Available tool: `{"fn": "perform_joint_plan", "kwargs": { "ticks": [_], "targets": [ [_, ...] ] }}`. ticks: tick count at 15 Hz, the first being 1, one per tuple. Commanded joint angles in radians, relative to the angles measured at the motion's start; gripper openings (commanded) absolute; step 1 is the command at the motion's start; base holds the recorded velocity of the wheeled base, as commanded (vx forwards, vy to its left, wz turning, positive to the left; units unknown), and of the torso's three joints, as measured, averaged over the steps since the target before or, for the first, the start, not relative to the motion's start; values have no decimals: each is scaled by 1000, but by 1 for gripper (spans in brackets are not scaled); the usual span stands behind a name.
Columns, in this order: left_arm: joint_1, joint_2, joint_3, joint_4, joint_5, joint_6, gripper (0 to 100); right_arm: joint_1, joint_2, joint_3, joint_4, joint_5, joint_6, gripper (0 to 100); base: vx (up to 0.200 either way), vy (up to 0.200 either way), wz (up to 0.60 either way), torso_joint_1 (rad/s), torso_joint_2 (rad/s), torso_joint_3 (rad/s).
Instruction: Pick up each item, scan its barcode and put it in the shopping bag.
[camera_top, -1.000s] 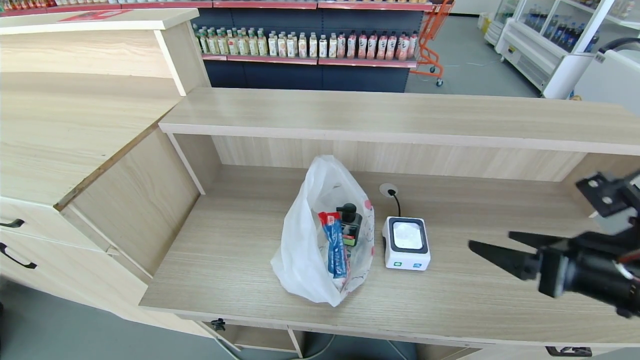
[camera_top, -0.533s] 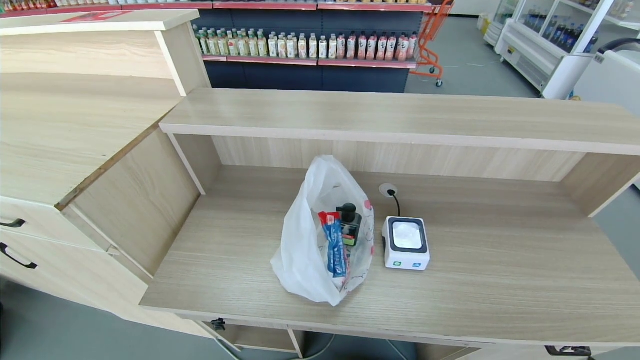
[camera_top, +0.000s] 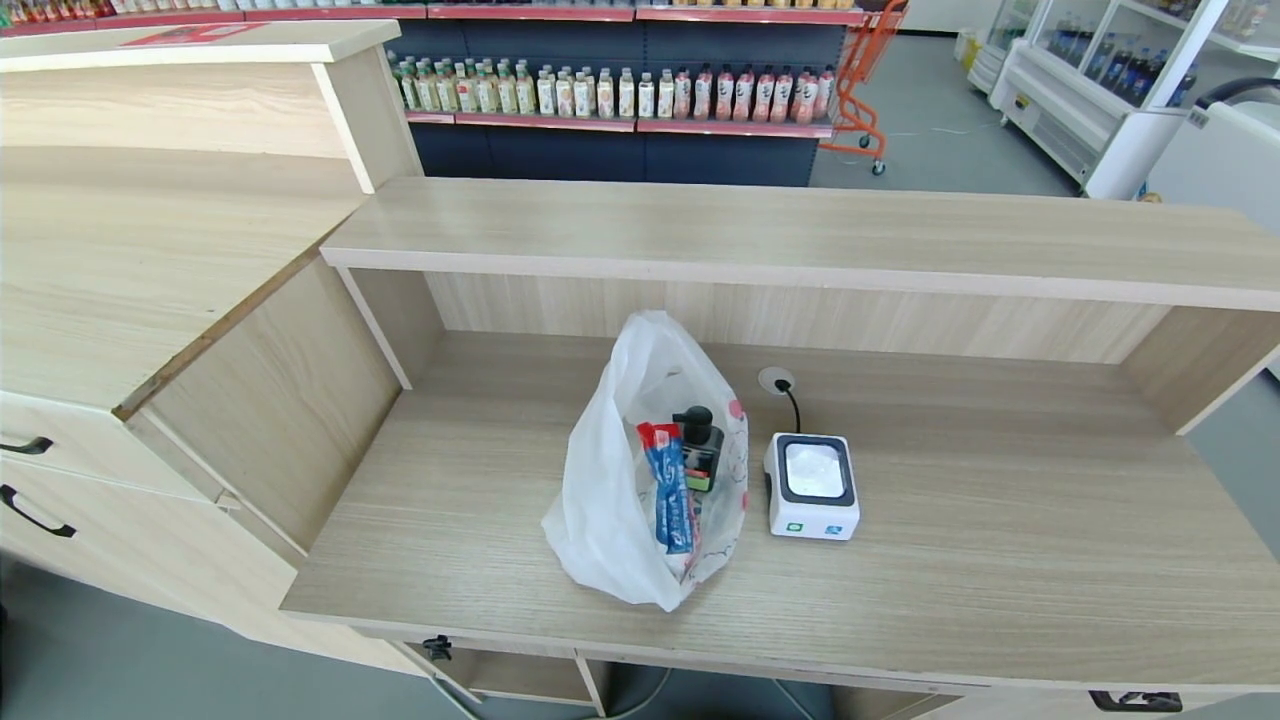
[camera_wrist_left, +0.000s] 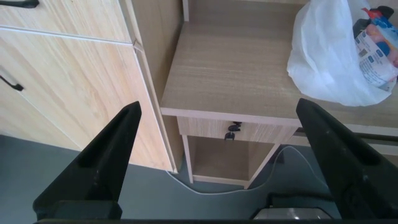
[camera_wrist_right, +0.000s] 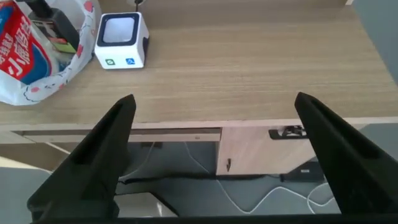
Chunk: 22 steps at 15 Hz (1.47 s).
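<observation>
Both grippers gape: left gripper (camera_wrist_left: 217, 106) high off the worktop's (camera_wrist_left: 236, 68) front-left corner. Mid-worktop the shopping bag (camera_top: 600, 490) holds a toothpaste tube (camera_top: 668, 495) and pump bottle (camera_top: 700, 450), scanner (camera_top: 812, 490) just right. Right gripper (camera_wrist_right: 214, 98) sits low in front. Looks finished to me, so I stay clear of the bag. A second ago the right gripper hung over the worktop; it's pulled back.

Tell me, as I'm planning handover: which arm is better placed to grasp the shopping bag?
Left, probably. The shopping bag stands left of the scanner, which sits between the bag and the open right gripper; nothing stands between the bag and the open left gripper.
</observation>
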Motion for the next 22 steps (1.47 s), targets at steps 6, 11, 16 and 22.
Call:
{"fn": "perform_joint_plan", "kwargs": {
  "ticks": [6, 11, 16, 22],
  "targets": [
    [-1, 26, 0, 0, 0, -14, 100, 1, -22, 2, 9, 1, -2, 0, 0, 0, 0, 0, 0, 0],
    [1, 0, 0, 0, 0, 1, 100, 1, -22, 0, 9, -1, 0, 0, 0, 0, 0, 0, 0, 0],
    [-1, 0, 0, 0, 0, 5, 100, 1, -23, 0, 9, -1, 0, 0, 0, -200, 0, 7, 3, 0],
    [1, 0, 0, 0, 0, 5, 100, 1, -22, 2, 9, 1, 0, 0, 0, -167, 0, 3, 2, 3]
  ]
}}
